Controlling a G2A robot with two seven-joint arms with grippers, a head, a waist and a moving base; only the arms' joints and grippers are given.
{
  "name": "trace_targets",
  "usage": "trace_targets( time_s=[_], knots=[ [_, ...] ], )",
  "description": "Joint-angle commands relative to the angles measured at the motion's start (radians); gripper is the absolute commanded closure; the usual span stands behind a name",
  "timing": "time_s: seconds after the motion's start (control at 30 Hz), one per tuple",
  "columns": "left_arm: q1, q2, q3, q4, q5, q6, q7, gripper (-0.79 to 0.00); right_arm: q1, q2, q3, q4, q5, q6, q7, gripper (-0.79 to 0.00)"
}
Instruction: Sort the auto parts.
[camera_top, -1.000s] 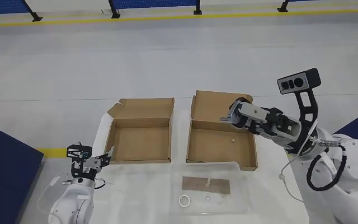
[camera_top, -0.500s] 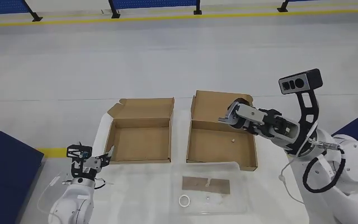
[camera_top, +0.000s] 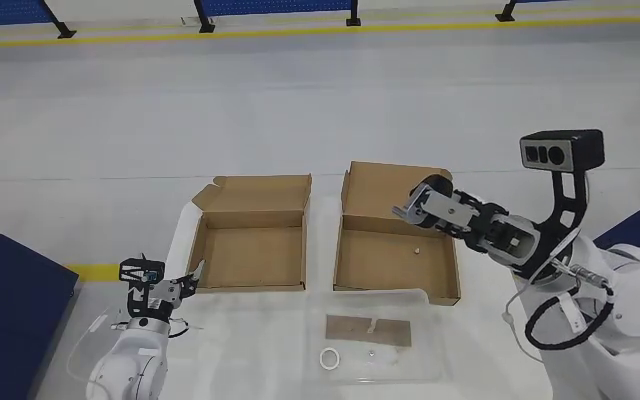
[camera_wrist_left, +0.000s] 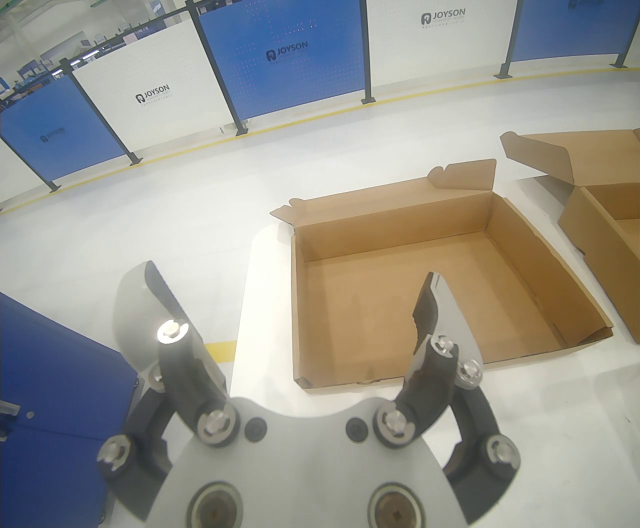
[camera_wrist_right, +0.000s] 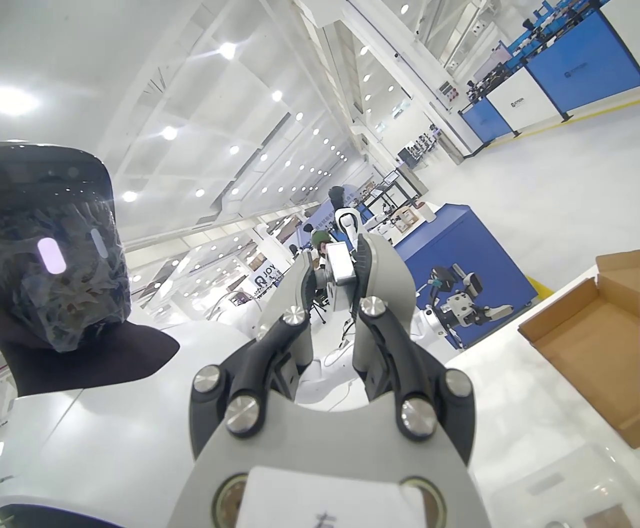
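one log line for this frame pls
left gripper: open, beside left box | right gripper: shut on silver part, above right box | white ring: in clear tray

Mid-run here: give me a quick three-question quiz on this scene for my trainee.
1. True or false: the left gripper is shut on a part.
2. Where does the white ring lie? A) left box B) right box C) clear tray
3. Fill in: the small grey part is held by the ____ gripper.

Key: 1 false, it is open; 2 C; 3 right gripper.
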Motion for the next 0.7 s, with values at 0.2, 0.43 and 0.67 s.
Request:
trace_targets(
  time_s=[0.2, 0.43, 0.67],
  knots=[
    [0.000, 0.000, 0.000, 0.000, 0.000, 0.000, 0.000, -0.785, -0.011, -0.012, -0.007, 0.000, 0.046, -0.005, 0.015, 0.000],
    [0.000, 0.000, 0.000, 0.000, 0.000, 0.000, 0.000, -0.785, -0.009, -0.026, -0.038, 0.035, 0.232, 0.020, 0.082, 0.000],
    [0.000, 0.000, 0.000, 0.000, 0.000, 0.000, 0.000, -0.785, 0.004, -0.039, -0.056, 0.067, 0.334, 0.040, 0.132, 0.000]
  ],
)
